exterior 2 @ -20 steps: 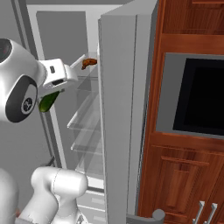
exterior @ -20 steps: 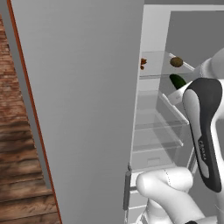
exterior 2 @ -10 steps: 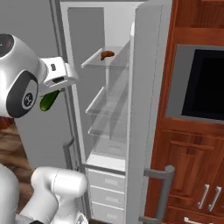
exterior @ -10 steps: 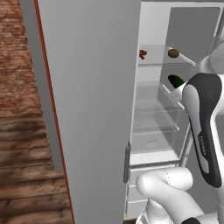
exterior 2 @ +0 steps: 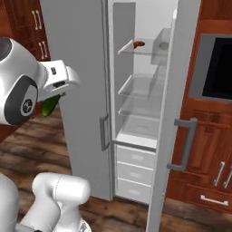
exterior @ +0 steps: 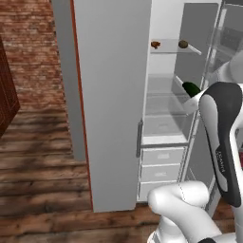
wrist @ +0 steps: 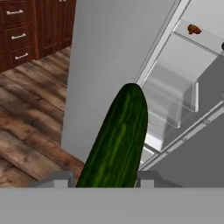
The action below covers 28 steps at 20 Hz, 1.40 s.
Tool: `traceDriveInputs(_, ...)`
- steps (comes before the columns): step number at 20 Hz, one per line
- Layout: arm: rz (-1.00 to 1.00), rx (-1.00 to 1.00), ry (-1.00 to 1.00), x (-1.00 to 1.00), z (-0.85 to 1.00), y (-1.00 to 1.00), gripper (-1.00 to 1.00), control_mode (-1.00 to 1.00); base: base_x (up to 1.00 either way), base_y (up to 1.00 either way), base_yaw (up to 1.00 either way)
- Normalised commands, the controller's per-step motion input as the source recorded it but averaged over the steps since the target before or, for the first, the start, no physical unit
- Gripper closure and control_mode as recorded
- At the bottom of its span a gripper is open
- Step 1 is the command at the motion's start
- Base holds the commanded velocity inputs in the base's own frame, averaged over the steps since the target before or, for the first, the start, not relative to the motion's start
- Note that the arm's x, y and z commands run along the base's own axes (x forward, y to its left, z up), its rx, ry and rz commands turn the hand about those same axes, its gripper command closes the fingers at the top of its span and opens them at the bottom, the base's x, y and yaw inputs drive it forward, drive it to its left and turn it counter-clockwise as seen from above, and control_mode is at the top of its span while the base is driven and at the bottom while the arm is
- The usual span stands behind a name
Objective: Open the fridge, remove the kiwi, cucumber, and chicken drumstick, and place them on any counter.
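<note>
The fridge (exterior: 114, 95) takes up the middle of both base views, its two doors swung wide and the white interior with glass shelves and drawers open to sight. No brand or readable writing shows on it; the small dark mark on the arm's joint, at the left of the right base view, is too small to read. At the right edge of the right base view stands reddish-brown cabinetry (exterior 2: 204, 149) with a black oven window (exterior 2: 218, 68), which the left base view does not show; that view gives instead a red brick wall (exterior: 35, 52) at upper left over the plank floor (exterior: 42, 190).

The cucumber (wrist: 118, 142) rises from the bottom centre of the hand view, clamped between the fingertips of the gripper (wrist: 103, 180), outside the fridge. Its dark green end peeks out beside the arm at centre right of the left base view (exterior: 191, 88) and at centre left of the right base view (exterior 2: 49, 105).

On the top shelf lie the chicken drumstick (exterior: 155, 44), also seen at upper right in the hand view (wrist: 194, 29) and upper centre in the right base view (exterior 2: 138, 44), and the kiwi (exterior: 183, 44) beside it.
</note>
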Motion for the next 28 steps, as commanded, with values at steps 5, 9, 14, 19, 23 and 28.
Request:
traceDriveInputs(5, 0.00, 0.00, 0.00, 0.00, 0.00, 0.00, 1.00, 1.00, 0.06, 0.47, 0.20)
traceDriveInputs(9, 0.00, 0.00, 0.00, 0.00, 0.00, 0.00, 1.00, 1.00, -0.03, 0.46, 0.80)
traceDriveInputs(14, 0.00, 0.00, 0.00, 0.00, 0.00, 0.00, 1.00, 1.00, 0.00, 0.00, 1.00)
traceDriveInputs(19, 0.00, 0.00, 0.00, 0.00, 0.00, 0.00, 1.00, 1.00, 0.00, 0.02, 1.00)
traceDriveInputs(23, 0.00, 0.00, 0.00, 0.00, 0.00, 0.00, 1.00, 1.00, -0.05, 0.15, 1.00)
traceDriveInputs(28, 0.00, 0.00, 0.00, 0.00, 0.00, 0.00, 1.00, 1.00, -0.33, 0.33, 1.00)
